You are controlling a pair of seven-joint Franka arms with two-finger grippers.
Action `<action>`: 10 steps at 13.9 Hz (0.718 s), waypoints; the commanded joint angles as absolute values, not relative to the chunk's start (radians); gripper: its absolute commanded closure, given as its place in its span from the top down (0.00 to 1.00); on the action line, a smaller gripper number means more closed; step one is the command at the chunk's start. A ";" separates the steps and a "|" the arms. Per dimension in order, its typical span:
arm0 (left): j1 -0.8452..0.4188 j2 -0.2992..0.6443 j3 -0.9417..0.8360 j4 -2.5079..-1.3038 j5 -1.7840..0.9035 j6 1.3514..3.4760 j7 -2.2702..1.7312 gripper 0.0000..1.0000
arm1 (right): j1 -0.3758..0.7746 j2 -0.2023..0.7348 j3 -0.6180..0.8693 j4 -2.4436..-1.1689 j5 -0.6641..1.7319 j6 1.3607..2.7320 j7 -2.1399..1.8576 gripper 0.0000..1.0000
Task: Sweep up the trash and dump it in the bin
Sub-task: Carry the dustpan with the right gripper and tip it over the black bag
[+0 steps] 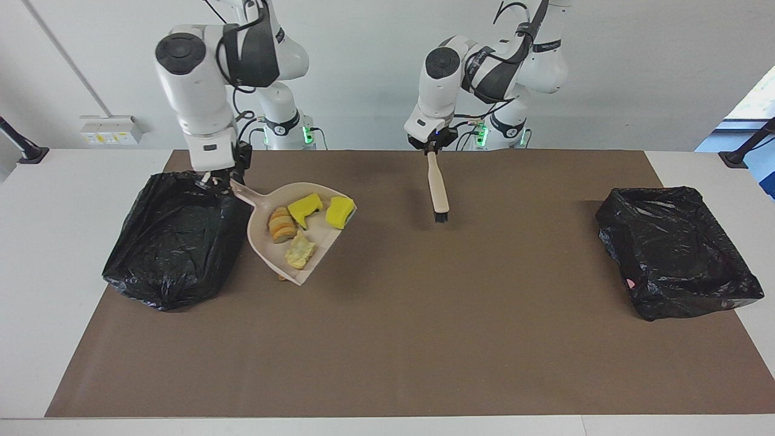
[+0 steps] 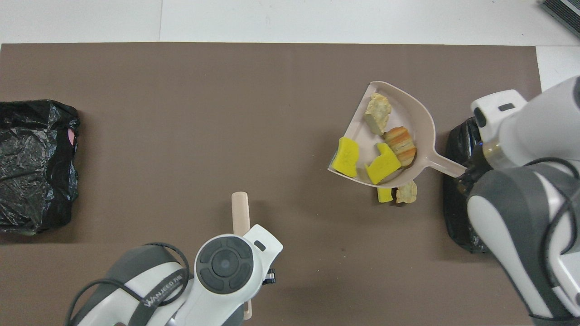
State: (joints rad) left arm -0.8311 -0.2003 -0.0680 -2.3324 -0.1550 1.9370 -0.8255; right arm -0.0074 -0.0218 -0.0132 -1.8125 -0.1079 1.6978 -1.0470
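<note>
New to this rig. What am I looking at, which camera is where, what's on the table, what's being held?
Two white robot arms work at a table, each ending in a two-finger pincer. One camera faces the robots from across the table; the other looks down from above their own end.

The right pincer is shut on the handle of a beige dustpan, raised beside a bin lined with a black bag. In the pan lie four bits of trash: yellow sponge chunks and bread-like lumps. More bits lie on the brown mat under it.

The left pincer is shut on a brush, hanging bristles down. A second bin sits at the left arm's end.
</note>
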 commanded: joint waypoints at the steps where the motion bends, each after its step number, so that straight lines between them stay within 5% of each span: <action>1: -0.940 -0.261 -0.054 -2.449 -0.146 2.049 -0.934 0.00 | -0.153 -0.020 0.002 -1.801 -0.121 1.703 -1.199 0.00; 7: -1.040 -0.262 -0.055 -2.543 -0.198 2.180 -0.968 0.00 | -0.411 -0.012 -0.020 -1.802 -0.277 1.850 -1.517 0.00; 10: -1.042 -0.255 -0.057 -2.562 -0.215 2.204 -0.947 0.00 | -0.440 -0.005 -0.020 -1.819 -0.452 1.925 -1.571 0.00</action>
State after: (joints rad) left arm -1.0181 -0.2231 -0.0717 -2.5197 -0.1882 2.1713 -0.9638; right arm -0.4317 -0.0090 -0.0347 -1.8122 -0.3537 1.8908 -1.5455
